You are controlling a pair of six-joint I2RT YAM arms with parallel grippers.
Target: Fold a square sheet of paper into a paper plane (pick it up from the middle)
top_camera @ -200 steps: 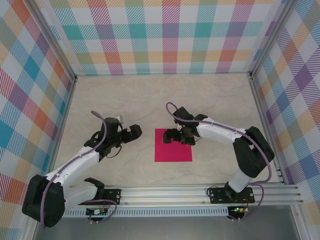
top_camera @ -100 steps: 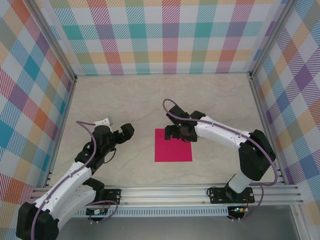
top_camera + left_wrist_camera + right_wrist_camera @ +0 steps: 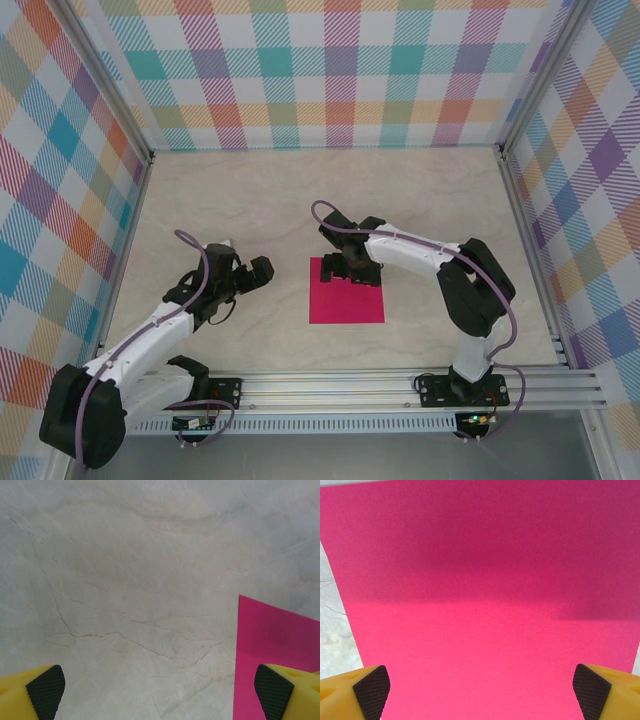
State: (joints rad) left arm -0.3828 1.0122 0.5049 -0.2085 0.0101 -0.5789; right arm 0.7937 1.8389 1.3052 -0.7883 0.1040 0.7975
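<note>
The right end effector (image 3: pixel 343 267) has stayed over the far edge of the square sheet of paper (image 3: pixel 347 300), its elbow folding in closer to its base. The left end effector (image 3: pixel 256 273) has ended up near where it began.

The magenta-pink sheet lies flat and unfolded on the pale marbled surface (image 3: pixel 250 200), in the middle, with its edges running square to the surface's own edges (being square, it has no long axis to speak of).

The right end effector hovers over the sheet's far edge, near the far-left corner. Its fingers are spread wide with nothing between them. In its wrist view the paper stretches out ahead of the two fingertips, and a strip of bare surface shows along one side. The middle of the sheet therefore lies toward the robot from this end effector.

The left end effector is also spread wide and empty. It stands over bare surface, apart from the sheet's left edge, with the pink corner off to its right.

The right arm is plainly the nearer one, and looks better placed to reach the middle.
</note>
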